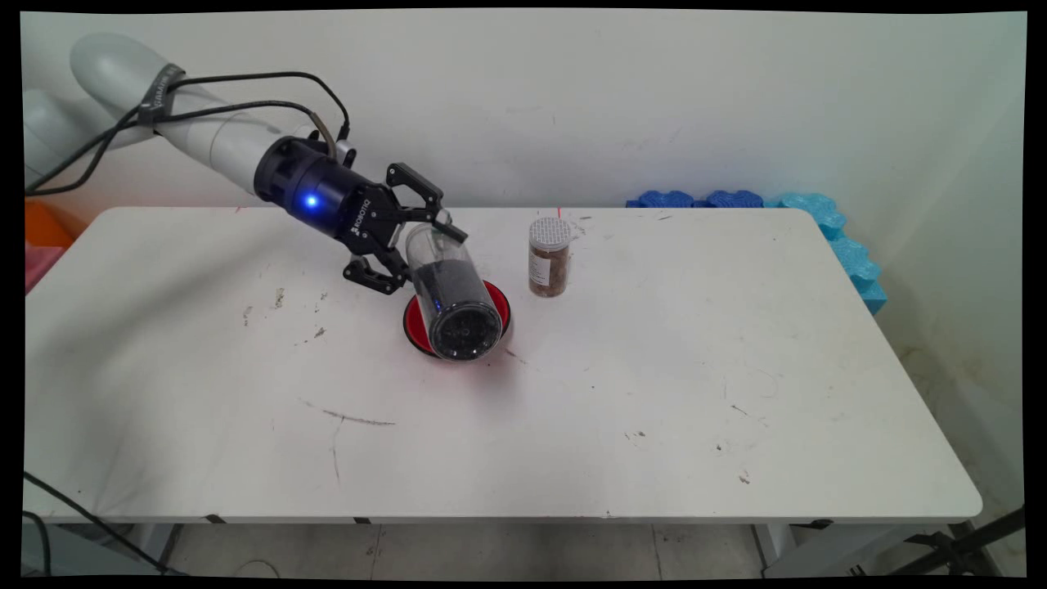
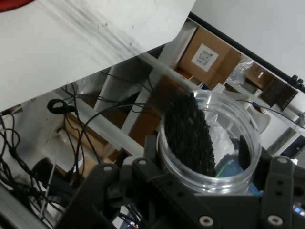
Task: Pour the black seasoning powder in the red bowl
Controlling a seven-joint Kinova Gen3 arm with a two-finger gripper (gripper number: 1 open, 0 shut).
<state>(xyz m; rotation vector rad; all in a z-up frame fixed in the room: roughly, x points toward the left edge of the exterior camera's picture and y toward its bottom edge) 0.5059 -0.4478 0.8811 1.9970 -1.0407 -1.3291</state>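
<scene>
My gripper [image 1: 421, 249] is shut on a clear plastic jar [image 1: 454, 298] partly filled with dark grains. The jar is tipped over, its lower end pointing toward the table's near side and hanging just above a red bowl [image 1: 413, 327] on the white table [image 1: 654, 393]. In the hand view the jar [image 2: 209, 138] sits between the gripper's [image 2: 209, 164] fingers, with the dark grains heaped against its left wall. A sliver of the red bowl [image 2: 14, 2] shows at the top left corner. A small upright jar of brown contents with a white perforated lid [image 1: 548, 258] stands just right of the bowl.
Blue foam pieces [image 1: 818, 217] line the table's far right corner and right edge. An orange object [image 1: 45, 225] lies beyond the table's left end. Black cables [image 1: 245, 90] hang along the arm. The hand view shows boxes [image 2: 209, 55] and wiring [image 2: 62, 107] beyond the table edge.
</scene>
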